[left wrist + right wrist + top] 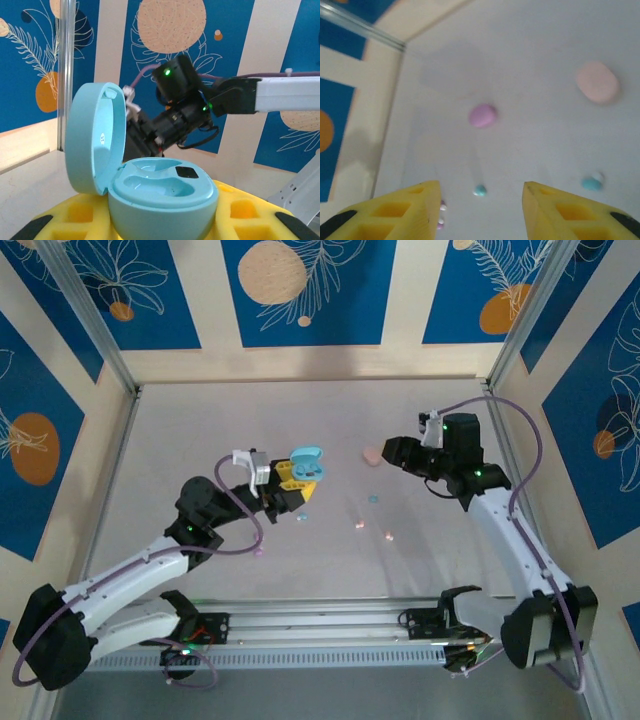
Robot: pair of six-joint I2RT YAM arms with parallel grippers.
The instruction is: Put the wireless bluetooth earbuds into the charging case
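All buds are loose on the table (200, 430), none seated. Two light blue earbuds (480, 190) lie apart from each other under the right gripper (481, 199). The lilac earbuds (441, 206) peek out beside one of its fingers. The peach earbuds (358, 525) sit nearer the arm bases.

The light blue charging case (165, 195) is off the table with its lid up and both sockets empty. It is clamped between the yellow fingers of the left gripper (295, 478). The right gripper's jaws stand apart with nothing between them, above the table. The peach case (597, 82) and lilac case (482, 115) lie shut, further out.

Risks we see:
- The buds are tiny and rounded. An off-centre pinch probably squirts one sideways, or just pushes it along the table.
- Colour mix-up: lilac buds are near the blue ones, so we could grab the wrong pair for this case.
- The sockets look shaped, so a bud gripped in the wrong orientation likely won't seat and may bounce out.
- The case is held in mid-air. Pressing a bud down could tilt it in the left grip or knock the lid shut.
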